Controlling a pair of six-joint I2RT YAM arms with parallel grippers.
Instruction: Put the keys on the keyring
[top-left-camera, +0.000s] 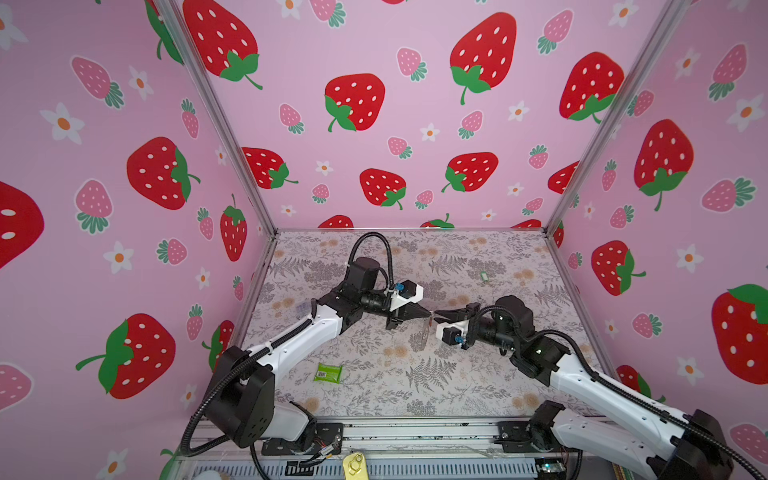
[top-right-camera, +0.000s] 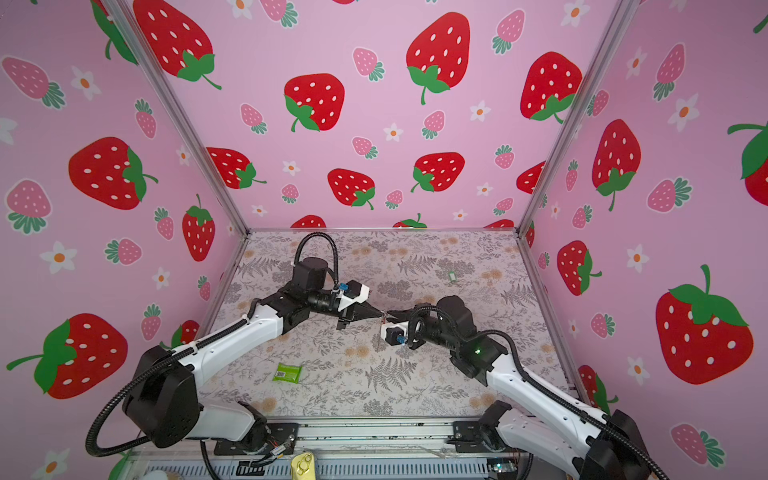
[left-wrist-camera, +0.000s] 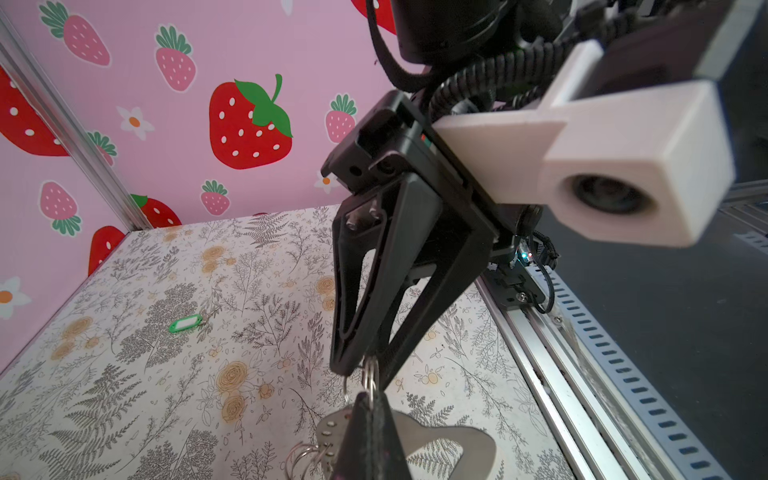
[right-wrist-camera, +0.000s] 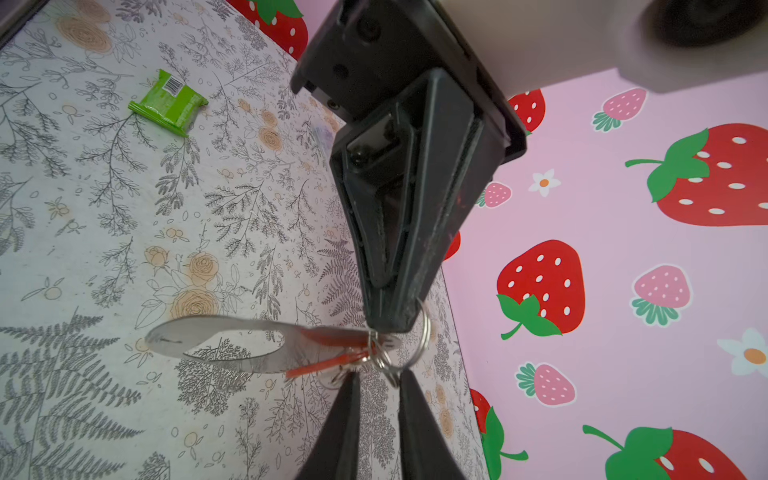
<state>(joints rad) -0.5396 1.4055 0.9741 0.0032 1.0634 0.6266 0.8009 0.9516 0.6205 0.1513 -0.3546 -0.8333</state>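
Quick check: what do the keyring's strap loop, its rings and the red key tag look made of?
The strap loop: flat thin band, dull sheen, holding an oval shape; leather-like or vinyl, can't say. The rings: thin polished metal wire, bright glints. The red key tag: glossy plastic, probably, seen edge-on.

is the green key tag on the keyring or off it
Off. The small green plastic key tag lies alone on the floral table, well apart from the greyish-mauve oval strap keyring, which is raised off it.
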